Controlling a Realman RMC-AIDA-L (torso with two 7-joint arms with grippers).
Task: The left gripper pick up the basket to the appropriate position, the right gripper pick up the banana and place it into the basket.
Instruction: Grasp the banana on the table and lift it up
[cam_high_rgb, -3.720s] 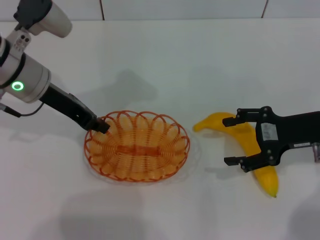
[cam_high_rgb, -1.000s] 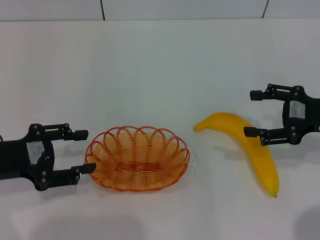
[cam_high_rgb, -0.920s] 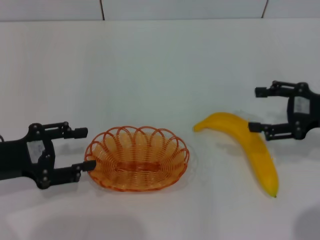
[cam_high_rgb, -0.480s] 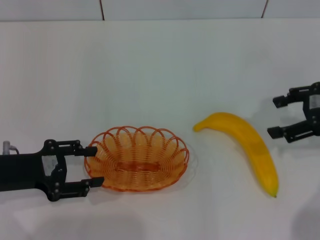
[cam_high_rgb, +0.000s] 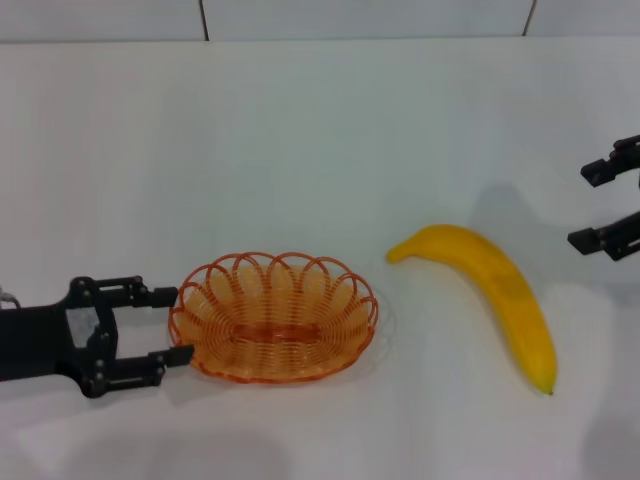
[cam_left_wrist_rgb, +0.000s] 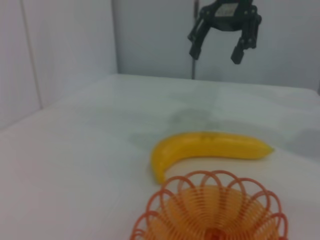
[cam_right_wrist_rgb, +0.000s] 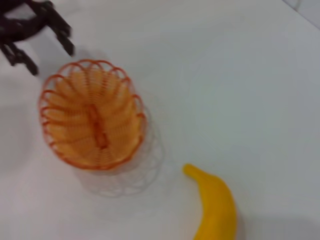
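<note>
Fingers of the left gripper (cam_high_rgb: 165, 325) stand spread and hold nothing in the head view, their tips just beside the basket's (cam_high_rgb: 274, 317) rim at its 9 o'clock; whether they touch the wire is hard to make out. This orange basket sits on the white table (cam_high_rgb: 320, 140), with the banana (cam_high_rgb: 492, 293) lying loose at its 3 o'clock, clear of it. At the banana's 2 o'clock the right gripper (cam_high_rgb: 600, 206) is cut off by the frame edge, only two parted, empty fingertips showing.

From the left wrist camera, that arm's own fingers are out of sight. The basket (cam_left_wrist_rgb: 212, 210) is cropped at the frame edge, the banana (cam_left_wrist_rgb: 206, 148) lies beyond it, and the right gripper (cam_left_wrist_rgb: 217, 47) hangs above the table, open.

From the right wrist camera, the banana (cam_right_wrist_rgb: 214, 210) is partly cut off, the basket (cam_right_wrist_rgb: 92, 120) shows whole, and the left gripper (cam_right_wrist_rgb: 46, 56) is blurred at the corner.
</note>
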